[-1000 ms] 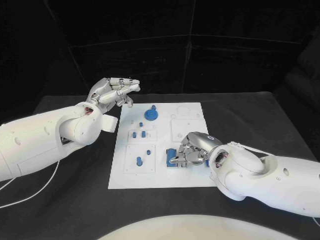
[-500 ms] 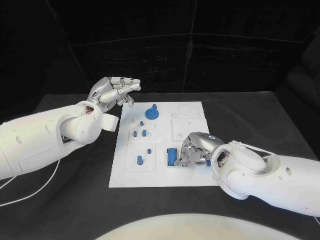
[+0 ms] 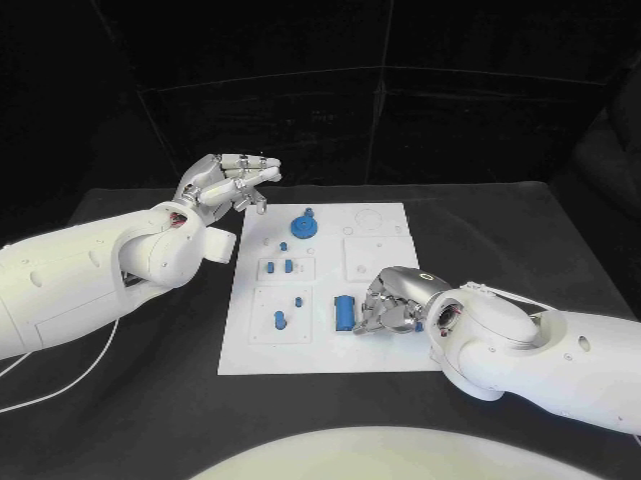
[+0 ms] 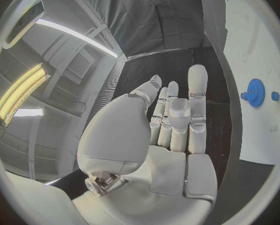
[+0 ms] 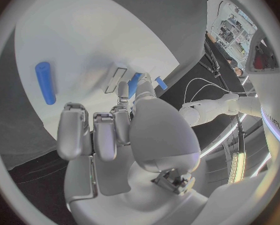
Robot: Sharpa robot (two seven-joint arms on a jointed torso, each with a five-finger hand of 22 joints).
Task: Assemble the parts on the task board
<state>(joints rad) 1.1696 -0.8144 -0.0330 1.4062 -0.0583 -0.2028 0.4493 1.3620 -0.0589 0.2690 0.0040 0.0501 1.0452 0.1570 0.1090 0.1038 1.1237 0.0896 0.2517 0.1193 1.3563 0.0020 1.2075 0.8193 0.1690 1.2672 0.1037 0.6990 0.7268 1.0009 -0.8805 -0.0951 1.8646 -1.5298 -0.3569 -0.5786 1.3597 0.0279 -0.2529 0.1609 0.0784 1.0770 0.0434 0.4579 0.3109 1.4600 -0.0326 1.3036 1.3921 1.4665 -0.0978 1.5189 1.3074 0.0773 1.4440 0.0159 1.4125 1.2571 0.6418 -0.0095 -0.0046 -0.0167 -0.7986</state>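
- From the head view, the task board (image 3: 325, 290) lies in the middle of the black table (image 3: 536, 230), with small blue parts scattered over it: a blue gear (image 3: 306, 227) standing near the far edge, a few short pegs (image 3: 277, 267) in the middle, a stubby peg (image 3: 280, 320) near the front left, and an upright blue block (image 3: 346, 312) towards the front
- The right hand (image 3: 389, 305) is above the board with its fingers bent round just beside that blue block; whether it really grips the block or only touches it I cannot tell from here
- The left hand (image 3: 227, 185) hangs in the air off the board's far left corner, fingers loosely apart, holding nothing
- In the left wrist view the left hand (image 4: 171, 120) shows its fingers stretched out and bare, with the blue gear (image 4: 256, 92) on the white board (image 4: 264, 45) well apart from them
- In the right wrist view the right hand (image 5: 124, 130) has its fingers curled above the board, a blue piece (image 5: 135, 85) showing right at the fingertips, and a blue cylinder (image 5: 45, 82) lying loose on the plate off to one side
- My guess is these parts are light, hard plastic, stiff and rather slick, so they would tip or skid if nudged; the block is best taken by its two flat sides, the cylinder across its middle
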